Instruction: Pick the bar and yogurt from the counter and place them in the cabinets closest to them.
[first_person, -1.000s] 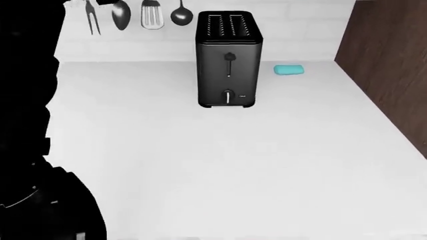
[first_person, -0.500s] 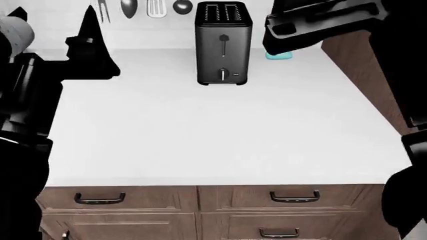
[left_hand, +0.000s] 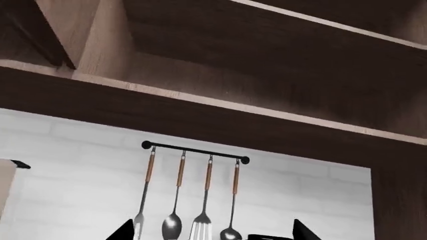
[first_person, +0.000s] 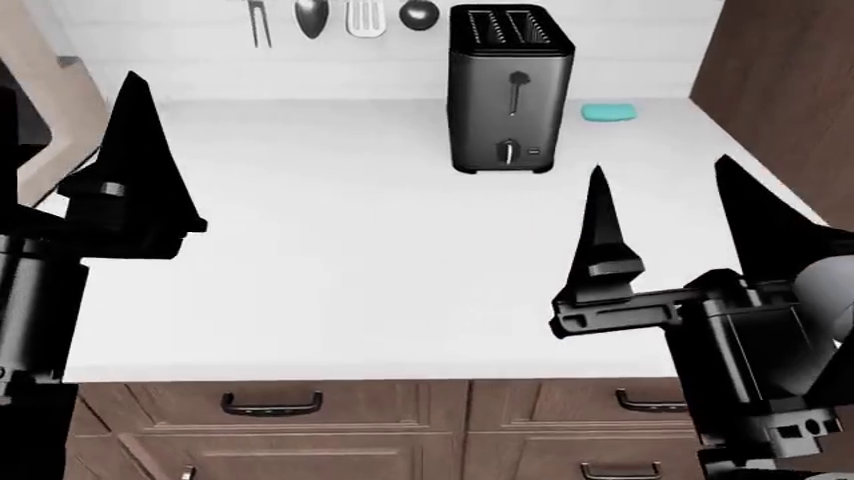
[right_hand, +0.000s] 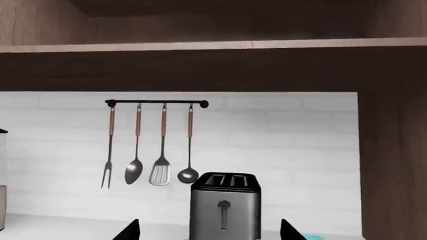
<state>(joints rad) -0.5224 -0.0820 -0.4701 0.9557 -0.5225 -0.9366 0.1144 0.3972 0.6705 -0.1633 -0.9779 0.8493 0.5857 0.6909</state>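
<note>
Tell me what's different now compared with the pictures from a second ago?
The head camera pulled back: first only the white counter showed, then wooden drawers appeared below it. Both black grippers came into sight; the right gripper, high near the wall half a second ago, now sits low over the counter's front, jaws open and empty, like the left gripper. The black toaster, teal rounded block and hanging utensils haven't moved.

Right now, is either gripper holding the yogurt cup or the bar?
No. In the head view the left gripper and the right gripper hang open over the counter with nothing between their fingers.
</note>
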